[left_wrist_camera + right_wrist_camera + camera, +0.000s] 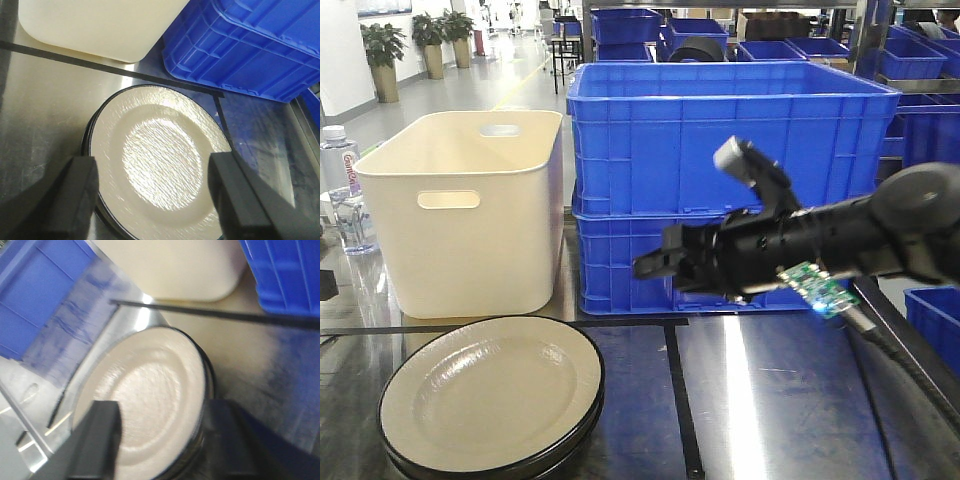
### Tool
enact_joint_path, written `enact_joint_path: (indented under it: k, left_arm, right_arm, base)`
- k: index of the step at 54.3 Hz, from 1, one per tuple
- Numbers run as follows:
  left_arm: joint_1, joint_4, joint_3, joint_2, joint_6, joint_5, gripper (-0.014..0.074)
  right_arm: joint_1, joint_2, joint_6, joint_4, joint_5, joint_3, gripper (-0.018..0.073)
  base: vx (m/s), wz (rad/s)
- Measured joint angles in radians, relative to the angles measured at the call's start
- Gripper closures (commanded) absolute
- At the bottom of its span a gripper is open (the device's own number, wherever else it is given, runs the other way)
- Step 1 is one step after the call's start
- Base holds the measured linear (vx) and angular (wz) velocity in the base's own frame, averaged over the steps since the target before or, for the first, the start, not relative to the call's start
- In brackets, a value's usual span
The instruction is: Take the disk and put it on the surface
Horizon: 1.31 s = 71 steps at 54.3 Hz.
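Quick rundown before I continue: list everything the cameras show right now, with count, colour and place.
Plates: a stack, exact count unclear, cream with black rims, front left of the tabletop.
Tub: one, cream, behind the plates.
Crates: two stacked, blue, right of the tub; more blue bins on shelves behind.
Water bottle: one, clear, far left.
Tabletop: one, shiny grey metal with black tape lines.
Potted plants: three, green, background left.
Right arm: black, reaching in from the right.
Right pincer: open, in front of the crates.
Left pincer: open, left of the plates.
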Motion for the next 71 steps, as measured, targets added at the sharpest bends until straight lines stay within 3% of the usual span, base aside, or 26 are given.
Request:
enact_joint_path:
  k: [11, 20, 28, 57, 63, 71]
  left_arm:
    - [0.0, 0.0, 0.0, 0.0, 0.0, -0.004, 0.032]
    - [0.0, 0.0, 0.0, 0.0, 0.0, -0.004, 0.05]
    - [0.0, 0.0, 0.0, 0.0, 0.0, -0.002, 0.0591]
    - [-0.007, 0.009, 0.001, -0.002, 0.0, -0.037, 0.0605]
    - [-0.071, 0.081, 0.003, -0.029, 0.0, -0.127, 0.0605]
    - [-0.239, 0.24, 0.089, -0.125, -0.01, -0.338, 0.0605]
  right_arm:
    - [0.001, -0.069, -0.018, 0.003, -0.016, 0.0, 0.0569]
    - [0.001, -0.069, -0.022, 0.004, -0.021, 0.0, 0.0571]
    - [0.001, -0.069, -0.022, 0.004, -0.022, 0.0, 0.0571]
    - [0.001, -0.069, -0.024, 0.004, -0.022, 0.0, 0.0571]
    - [0.001, -0.069, -0.024, 0.004, -0.023, 0.0, 0.0571]
    - [0.001, -0.069, -0.024, 0.004, -0.023, 0.0, 0.0571]
  base:
    - [0.0, 0.0]
    - [0.0, 0.0]
    - [0.0, 0.0]
    - [0.0, 0.0]
    - [0.0, 0.0]
    - [0.0, 0.0]
